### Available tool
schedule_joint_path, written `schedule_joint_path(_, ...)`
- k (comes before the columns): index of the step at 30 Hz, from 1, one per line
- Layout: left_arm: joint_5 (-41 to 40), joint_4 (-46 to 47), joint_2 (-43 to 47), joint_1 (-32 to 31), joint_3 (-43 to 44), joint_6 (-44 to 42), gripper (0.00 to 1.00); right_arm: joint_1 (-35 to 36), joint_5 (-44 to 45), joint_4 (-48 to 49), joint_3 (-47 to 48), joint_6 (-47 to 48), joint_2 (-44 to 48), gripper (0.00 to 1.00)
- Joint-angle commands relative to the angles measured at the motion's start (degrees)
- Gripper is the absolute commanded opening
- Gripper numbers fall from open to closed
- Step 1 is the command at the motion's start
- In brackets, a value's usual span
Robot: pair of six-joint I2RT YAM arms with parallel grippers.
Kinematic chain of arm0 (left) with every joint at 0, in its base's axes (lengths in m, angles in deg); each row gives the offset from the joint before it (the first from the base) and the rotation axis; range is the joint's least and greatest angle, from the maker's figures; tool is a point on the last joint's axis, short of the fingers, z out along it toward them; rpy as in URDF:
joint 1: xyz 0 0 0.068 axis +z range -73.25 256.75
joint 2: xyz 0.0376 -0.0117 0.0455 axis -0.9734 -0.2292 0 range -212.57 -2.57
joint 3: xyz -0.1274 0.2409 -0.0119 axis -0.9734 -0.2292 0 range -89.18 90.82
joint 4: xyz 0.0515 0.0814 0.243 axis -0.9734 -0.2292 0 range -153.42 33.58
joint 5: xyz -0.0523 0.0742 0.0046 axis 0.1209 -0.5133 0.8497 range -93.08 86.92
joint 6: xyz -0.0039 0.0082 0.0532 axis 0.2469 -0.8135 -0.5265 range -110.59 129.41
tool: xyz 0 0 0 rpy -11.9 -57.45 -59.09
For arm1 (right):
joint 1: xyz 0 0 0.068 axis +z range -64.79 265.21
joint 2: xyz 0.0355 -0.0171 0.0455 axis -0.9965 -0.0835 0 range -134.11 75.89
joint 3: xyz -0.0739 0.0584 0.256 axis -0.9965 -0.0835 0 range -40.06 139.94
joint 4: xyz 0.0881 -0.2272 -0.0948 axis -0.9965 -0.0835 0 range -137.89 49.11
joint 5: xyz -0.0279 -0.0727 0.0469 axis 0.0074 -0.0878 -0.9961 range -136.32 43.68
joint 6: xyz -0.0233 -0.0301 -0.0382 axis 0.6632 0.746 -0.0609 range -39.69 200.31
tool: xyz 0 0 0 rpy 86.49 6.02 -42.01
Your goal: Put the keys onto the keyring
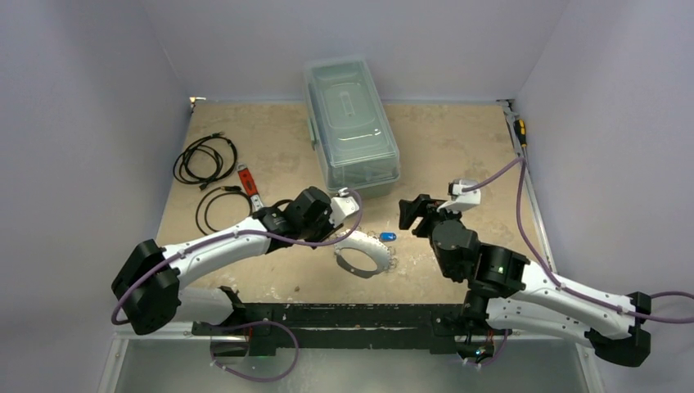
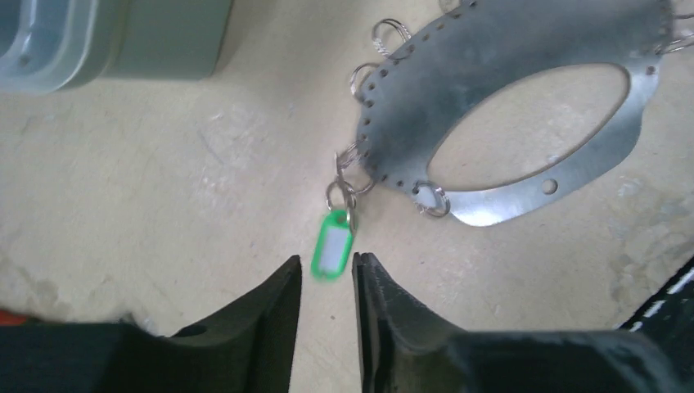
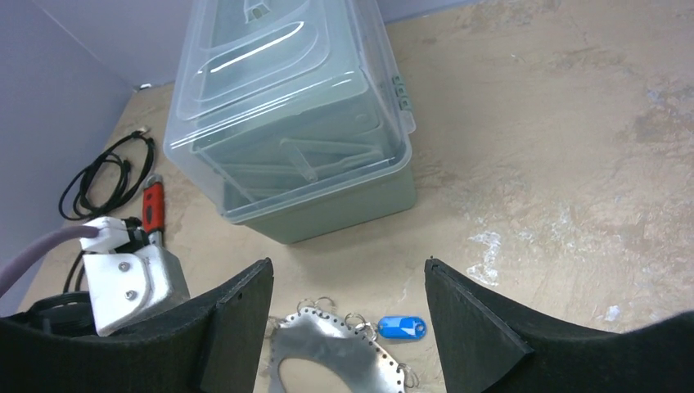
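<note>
Keys here look tiny, light and slick. The green key (image 2: 331, 246) seems linked to the keyring (image 2: 458, 82) edge, just beyond the left gripper (image 2: 327, 264), whose jaws stand slightly apart on nothing. The blue key (image 3: 402, 328) lies loose beside the keyring; its plastic head looks easiest to pinch. The right gripper (image 3: 348, 270) gapes wide, empty. 1 lidded clear box (image 3: 311, 164) shows nothing inside.

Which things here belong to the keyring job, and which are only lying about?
Belong to the job: green key, blue key, keyring.
Only lying about: clear lidded box, black cables, red gadget.
</note>
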Motion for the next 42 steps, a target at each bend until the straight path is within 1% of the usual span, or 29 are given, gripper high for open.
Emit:
schedule_joint_path(1,-9.81,-3.38,3.59,0.25,0.56,-3.63,0.32,0.32,0.32,2.32,1.33,1.46,-1.7,0.71)
schedule_joint_path(3,-12.57,-4.6,5.19,0.23,0.0,-3.52,0.34,0.3,0.17,2.32,1.87,1.72,-2.29,0.72)
schedule_joint_path(6,-18.9,-3.8,8.4,0.24,-1.35,-0.97,0.54,0.25,0.09,2.77,1.91,1.82,-2.95,0.72)
schedule_joint_path(10,-25.56,5.04,12.68,0.37,-4.53,3.0,0.74,-0.09,-2.17,5.86,1.12,2.41,-5.49,0.75)
schedule_joint_path(13,-25.57,11.9,15.32,0.45,-7.6,5.19,0.9,-2.64,-10.11,7.51,1.32,2.12,-9.66,0.76)
schedule_joint_path(16,-26.87,16.4,16.92,0.97,-9.19,7.83,0.96,-8.61,-19.35,7.39,2.21,0.56,-14.04,0.77)
schedule_joint_path(17,-28.68,17.32,16.97,1.2,-9.41,9.74,0.97,-9.36,-20.44,7.39,2.39,0.23,-15.24,0.77)
schedule_joint_path(19,-39.37,18.52,16.26,1.33,-9.28,15.53,0.98,-9.61,-20.78,7.83,2.66,0.71,-16.76,0.78)
schedule_joint_path(21,-45.2,17.49,14.75,1.34,-7.59,18.49,0.99,-9.76,-20.74,9.13,2.6,1.76,-17.61,0.79)
schedule_joint_path(24,-46.55,14.86,14.36,1.27,-2.79,21.66,0.99,-10.3,-21.42,11.8,2.46,3.88,-18.57,0.85)
schedule_joint_path(27,-49.9,14.03,16.66,1.29,1.41,22.3,0.99,-10.27,-20.43,11.24,4.73,4.89,-19.18,0.87)
schedule_joint_path(28,-50.49,13.73,18.01,1.28,2.15,21.24,0.99,-10.31,-20.13,10.98,5.53,5.1,-18.79,0.87)
schedule_joint_path(30,-51.21,13.13,22.03,1.29,2.58,22.03,0.99,-10.32,-18.85,12.09,6.44,6.57,-17.18,0.88)
schedule_joint_path(32,-47.58,11.01,27.15,1.32,2.3,21.19,0.99,-10.32,-16.23,14.58,6.74,7.9,-14.85,0.88)
schedule_joint_path(34,-44.28,11.32,30.87,1.3,1.56,18.44,0.99,-10.32,-14.14,14.76,7.93,8.48,-13.06,0.9)
schedule_joint_path(35,-44.01,11.14,32.27,1.29,1.45,17.92,0.99,-10.32,-13.22,14.33,8.83,8.55,-12.11,0.9)
schedule_joint_path(38,-48.62,10.7,34.64,1.33,1.11,18.47,0.99,-10.32,-12.04,13.81,10.48,9.97,-8.9,0.93)
schedule_joint_path(39,-49.86,10.67,34.94,1.33,1.21,18.56,0.99,-10.32,-12.46,13.96,10.61,10.95,-7.87,0.96)
schedule_joint_path(40,-50.7,10.41,35.13,1.31,1.3,18.71,0.98,-10.32,-12.79,13.92,10.59,11.66,-6.58,0.98)
schedule_joint_path(42,-51.38,10.18,35.29,1.29,1.39,18.93,0.97,-10.32,-12.77,14.22,10.13,12.8,-4.1,0.99)
